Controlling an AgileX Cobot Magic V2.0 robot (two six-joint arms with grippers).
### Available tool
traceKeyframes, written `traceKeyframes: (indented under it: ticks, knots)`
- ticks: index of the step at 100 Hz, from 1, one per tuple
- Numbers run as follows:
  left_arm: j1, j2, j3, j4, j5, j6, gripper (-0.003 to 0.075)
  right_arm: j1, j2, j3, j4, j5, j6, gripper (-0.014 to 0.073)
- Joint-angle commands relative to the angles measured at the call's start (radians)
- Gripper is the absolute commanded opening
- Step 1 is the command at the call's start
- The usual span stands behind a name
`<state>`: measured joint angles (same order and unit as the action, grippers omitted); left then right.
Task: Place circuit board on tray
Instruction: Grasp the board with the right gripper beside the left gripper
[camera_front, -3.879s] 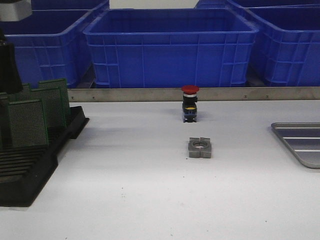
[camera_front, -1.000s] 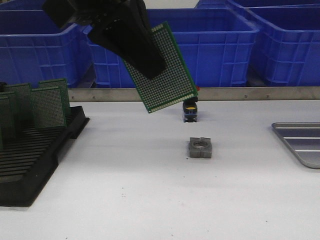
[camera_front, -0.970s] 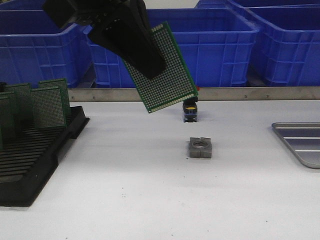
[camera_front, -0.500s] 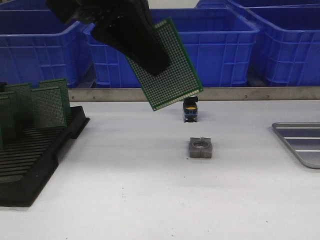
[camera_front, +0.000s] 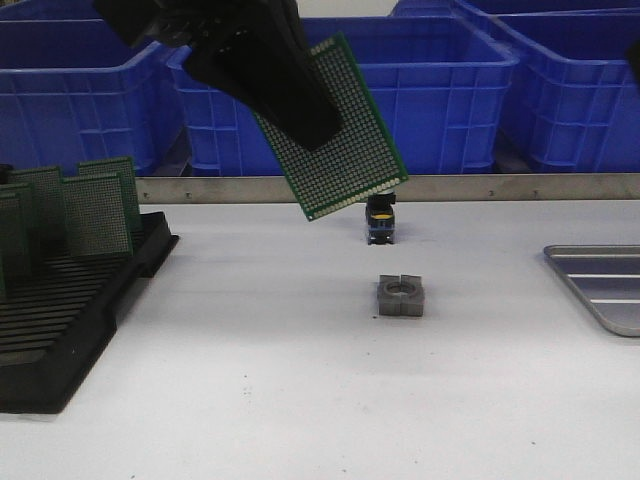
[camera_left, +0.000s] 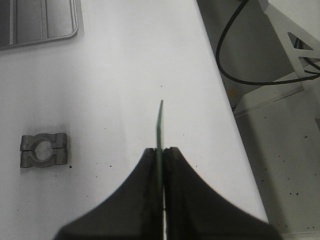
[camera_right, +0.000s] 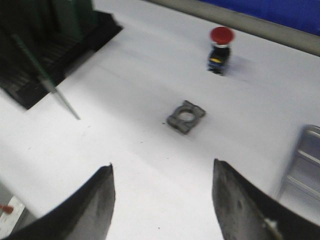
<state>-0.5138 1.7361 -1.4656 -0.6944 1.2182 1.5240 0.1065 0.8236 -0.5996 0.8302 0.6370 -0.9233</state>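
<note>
Circuit board (camera_front: 340, 135) in left gripper (camera_left: 161, 155)

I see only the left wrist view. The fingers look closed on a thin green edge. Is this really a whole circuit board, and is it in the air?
Observer: Yes. The front view shows a whole green perforated circuit board, tilted, held above the table by the left gripper.
Operator: Where is the right gripper? I cannot see it.
Observer: The right wrist view shows the right gripper open and empty, above the table, with the grey clamp block ahead of it.
Operator: Are more boards left?
Observer: Yes. In the front view several boards stand upright in the black rack on the left; the tray lies at the right edge.
</note>
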Motion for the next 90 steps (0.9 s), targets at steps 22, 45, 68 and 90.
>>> traceKeyframes:
  ticks: [22,45,68,90]
  knots:
    - [-0.008,-0.051,-0.028,-0.068,0.056,-0.011,-0.0018,0.127,0.297,-0.152,0.232,0.059,-0.376,0.0456]
    - [-0.008,-0.051,-0.028,-0.068,0.056,-0.011,-0.0018,0.208,0.461,-0.256,0.232,0.086,-0.393,0.0456]
    - [-0.008,-0.051,-0.028,-0.068,0.056,-0.011,-0.0018,0.268,0.545,-0.306,0.232,0.086,-0.401,0.0445]
    - [-0.008,-0.051,-0.028,-0.068,0.056,-0.011,-0.0018,0.285,0.553,-0.307,0.236,0.085,-0.401,0.0194]
